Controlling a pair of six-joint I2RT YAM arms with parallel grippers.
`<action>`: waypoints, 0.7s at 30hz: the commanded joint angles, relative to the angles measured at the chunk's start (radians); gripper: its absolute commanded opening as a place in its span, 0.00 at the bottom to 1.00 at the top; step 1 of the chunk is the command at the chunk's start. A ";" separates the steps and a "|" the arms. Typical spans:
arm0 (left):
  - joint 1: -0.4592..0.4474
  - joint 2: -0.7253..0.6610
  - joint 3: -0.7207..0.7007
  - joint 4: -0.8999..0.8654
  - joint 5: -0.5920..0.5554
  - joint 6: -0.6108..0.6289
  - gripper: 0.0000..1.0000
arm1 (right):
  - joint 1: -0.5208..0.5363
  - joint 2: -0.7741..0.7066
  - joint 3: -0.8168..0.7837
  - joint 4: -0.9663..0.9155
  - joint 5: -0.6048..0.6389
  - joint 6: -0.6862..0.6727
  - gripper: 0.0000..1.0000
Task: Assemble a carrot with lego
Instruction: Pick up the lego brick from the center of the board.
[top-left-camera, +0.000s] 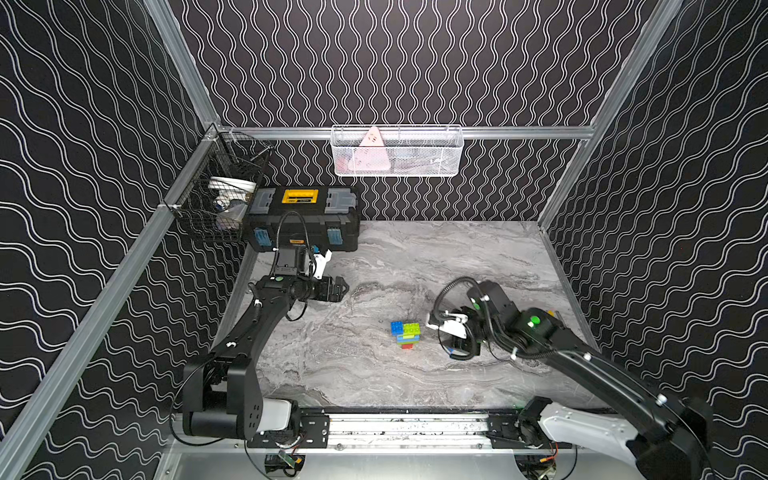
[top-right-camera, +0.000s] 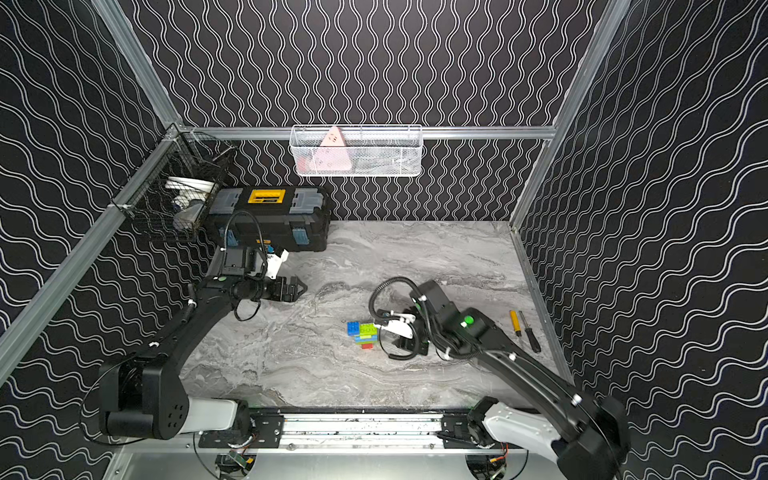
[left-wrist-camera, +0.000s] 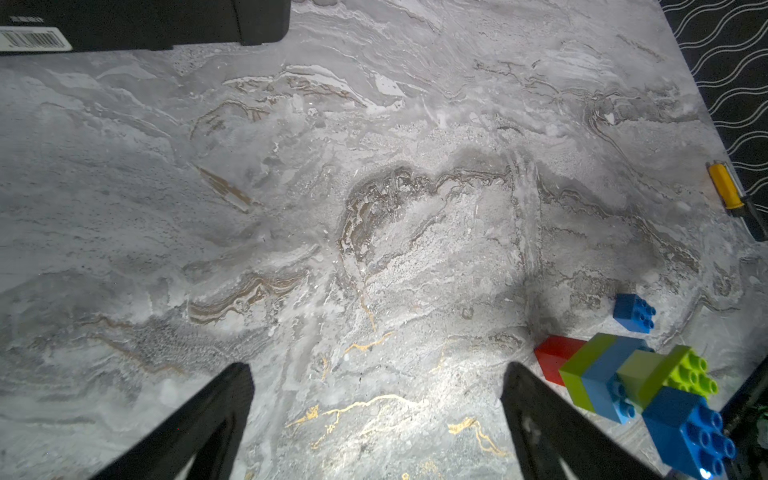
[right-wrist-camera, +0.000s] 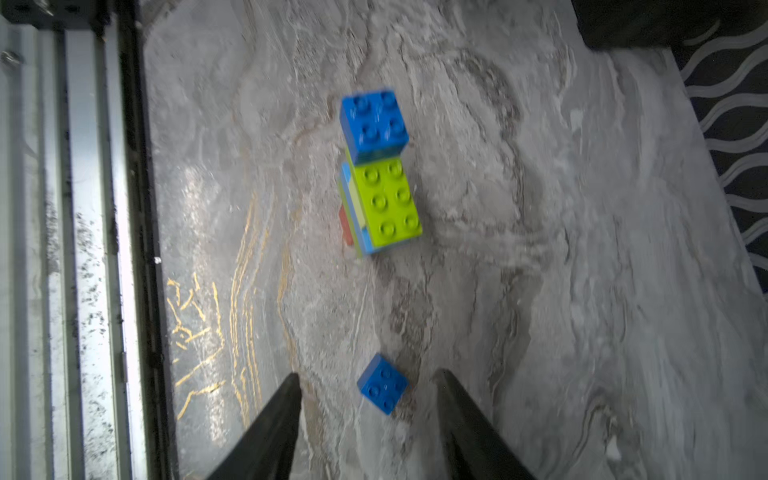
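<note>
Showed, in both top views, the carrot (top-left-camera: 405, 333) (top-right-camera: 364, 333) on the table (top-left-camera: 415, 257) near its middle, slightly toward the front edge, and the left gripper (top-left-camera: 340, 289) toward the left edge, well apart from it. Showed, in the left wrist view, the left gripper's jaws spread wide above the table, pinching nothing. Showed, in the right wrist view, the right gripper (right-wrist-camera: 368, 372) with jaws parted either side of a loose dark blue brick (right-wrist-camera: 382, 384), touching it nowhere, the carrot farther on.
</note>
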 joint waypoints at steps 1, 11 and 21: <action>-0.001 0.008 0.003 0.013 0.053 0.001 0.98 | -0.081 -0.042 -0.084 0.059 0.196 0.249 0.55; -0.003 0.007 -0.001 0.013 0.058 0.000 0.97 | -0.092 0.259 -0.112 0.231 0.072 0.359 0.57; -0.002 0.012 -0.003 0.013 0.063 0.000 0.97 | -0.087 0.391 -0.131 0.303 0.081 0.340 0.58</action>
